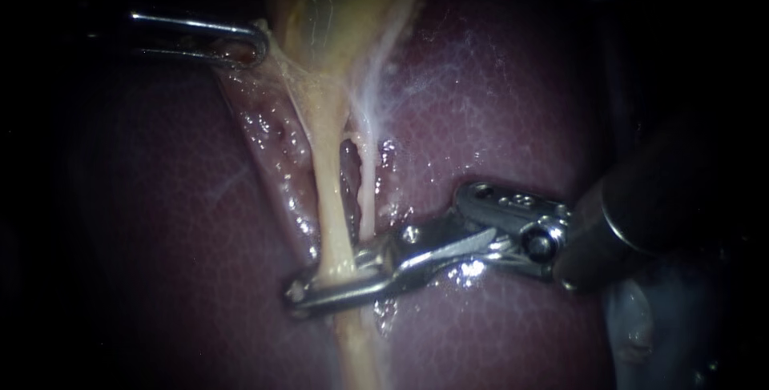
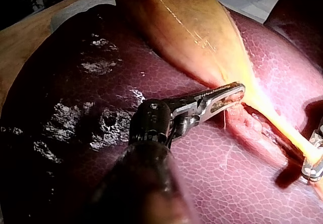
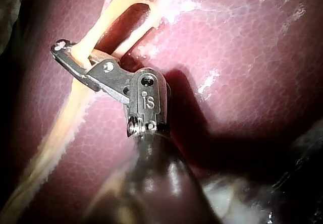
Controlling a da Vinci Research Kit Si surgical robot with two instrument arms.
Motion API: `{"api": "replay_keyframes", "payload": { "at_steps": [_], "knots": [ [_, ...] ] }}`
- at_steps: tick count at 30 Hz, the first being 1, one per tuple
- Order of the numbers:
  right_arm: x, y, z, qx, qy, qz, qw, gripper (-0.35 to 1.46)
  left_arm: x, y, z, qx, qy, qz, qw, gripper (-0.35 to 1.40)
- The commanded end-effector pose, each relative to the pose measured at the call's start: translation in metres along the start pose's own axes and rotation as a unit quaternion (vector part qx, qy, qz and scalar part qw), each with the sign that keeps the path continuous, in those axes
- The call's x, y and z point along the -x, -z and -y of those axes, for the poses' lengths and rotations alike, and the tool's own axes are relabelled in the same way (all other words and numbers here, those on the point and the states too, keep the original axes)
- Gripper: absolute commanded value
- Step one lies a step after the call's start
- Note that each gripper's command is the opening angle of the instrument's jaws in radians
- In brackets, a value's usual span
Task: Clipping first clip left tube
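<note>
The pale yellow left tube (image 1: 331, 206) runs down from the gallbladder (image 1: 336, 14), with the thinner right tube (image 1: 367, 198) close beside it. My right instrument (image 1: 311, 284) reaches across from the right, its jaws straddling the left tube and pressed on it from both sides. In the right wrist view the same tube (image 3: 60, 113) passes between those jaws (image 3: 64, 52). No clip can be told apart from the jaws. My left instrument (image 1: 255, 42) holds a fold of tissue beside the gallbladder's neck and pulls webby strands taut; its jaws (image 2: 236, 94) are shut on that tissue.
Dark red liver (image 1: 513, 102) lies under and around both tubes. Wet, raw tissue (image 1: 276, 158) lines the groove left of the tubes. In the left wrist view the right instrument's tip (image 2: 313, 158) shows ahead on the tube, and a wooden board (image 2: 30, 37) lies beyond the liver.
</note>
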Motion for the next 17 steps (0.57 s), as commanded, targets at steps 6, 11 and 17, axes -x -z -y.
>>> {"api": "replay_keyframes", "payload": {
  "at_steps": [6, 11, 17],
  "knots": [
    [0.0000, 0.0000, 0.0001, 0.004, -0.004, 0.006, 1.0000, -0.35, 0.0000, 0.0000, -0.0001, 0.000, 0.000, 0.000, 1.0000, -0.35],
    [0.0001, 0.0001, -0.0002, 0.005, -0.004, 0.007, 1.0000, -0.35, 0.0000, 0.0000, -0.0001, 0.000, 0.000, 0.000, 1.0000, -0.35],
    [0.0001, 0.0002, -0.0003, 0.006, -0.004, 0.007, 1.0000, -0.35, 0.0000, 0.0000, -0.0001, 0.000, 0.000, 0.000, 1.0000, -0.35]
  ]
}}
